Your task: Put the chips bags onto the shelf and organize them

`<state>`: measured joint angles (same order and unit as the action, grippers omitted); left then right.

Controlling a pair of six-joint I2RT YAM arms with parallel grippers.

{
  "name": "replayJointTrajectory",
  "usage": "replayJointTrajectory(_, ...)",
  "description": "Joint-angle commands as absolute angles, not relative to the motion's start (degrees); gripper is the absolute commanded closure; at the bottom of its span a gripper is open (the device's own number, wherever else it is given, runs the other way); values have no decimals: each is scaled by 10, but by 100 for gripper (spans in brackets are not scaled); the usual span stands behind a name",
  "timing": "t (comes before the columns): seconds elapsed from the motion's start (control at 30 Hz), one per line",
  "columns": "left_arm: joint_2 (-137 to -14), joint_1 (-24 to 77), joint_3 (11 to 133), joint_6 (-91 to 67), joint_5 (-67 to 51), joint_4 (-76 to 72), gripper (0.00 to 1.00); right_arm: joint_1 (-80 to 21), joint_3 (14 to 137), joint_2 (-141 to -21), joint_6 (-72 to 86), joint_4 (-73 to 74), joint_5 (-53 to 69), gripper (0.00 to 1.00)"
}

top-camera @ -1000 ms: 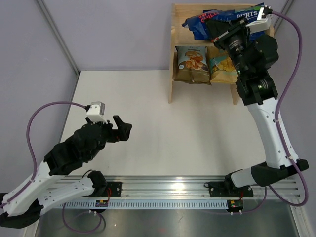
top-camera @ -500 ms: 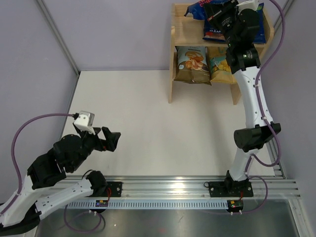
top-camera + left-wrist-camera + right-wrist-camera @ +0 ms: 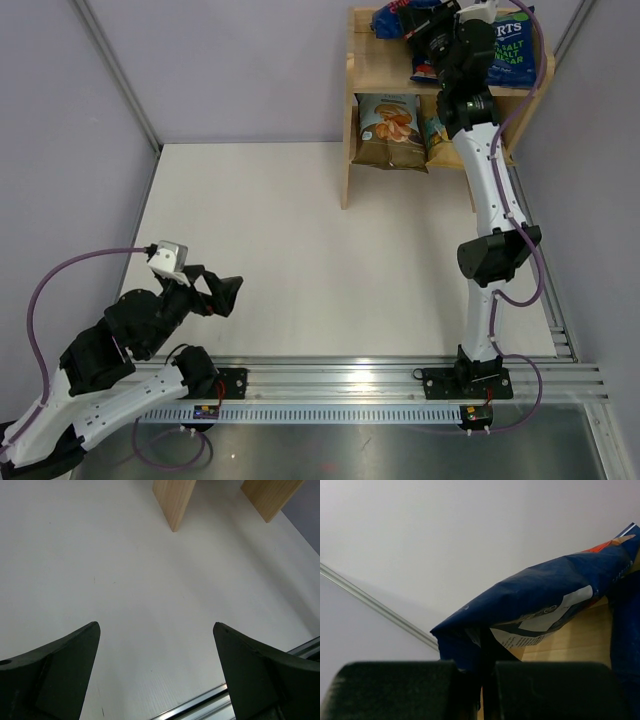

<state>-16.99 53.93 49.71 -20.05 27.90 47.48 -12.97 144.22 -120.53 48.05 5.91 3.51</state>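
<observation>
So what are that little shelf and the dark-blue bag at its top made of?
The shelf looks like unfinished light wood: pale, matt, with faint grain on its panels. The dark-blue bag seems to be thin plastic or foil film, slightly glossy: it creases and folds sharply.

The dark-blue bag (image 3: 540,595) pinched between the right gripper's (image 3: 484,666) fingers (image 3: 395,690) was crinkled film with a soft sheen, creased along its folded edge. Those fingers were matt black plastic, and so were the left gripper's (image 3: 155,625). Just behind the bag, the shelf (image 3: 580,640) showed pale bare wood, matt and finely grained. Under and ahead of the left gripper, the table (image 3: 125,570) was white, smooth and matt, with a few faint scuffs. Close beside its fingers ran a rail (image 3: 200,706) of brushed metal.
</observation>
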Motion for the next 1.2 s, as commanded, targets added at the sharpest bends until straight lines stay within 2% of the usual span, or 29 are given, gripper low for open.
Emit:
replayJointTrajectory(0.0, -168, 538, 494, -187, 264, 435, 1, -143, 1440, -1197, 495, 7, 16, 100)
replayJointTrajectory(0.17, -157, 538, 490, -190, 267, 436, 1, -164, 1377, -1173, 511, -25, -14, 100)
replayJointTrajectory(0.53, -150, 538, 489, -194, 267, 439, 1, -177, 1337, -1143, 579, -12, -40, 100)
replayJointTrajectory(1.17, -136, 538, 489, -195, 269, 439, 1, -178, 1278, -1094, 694, -3, -5, 99)
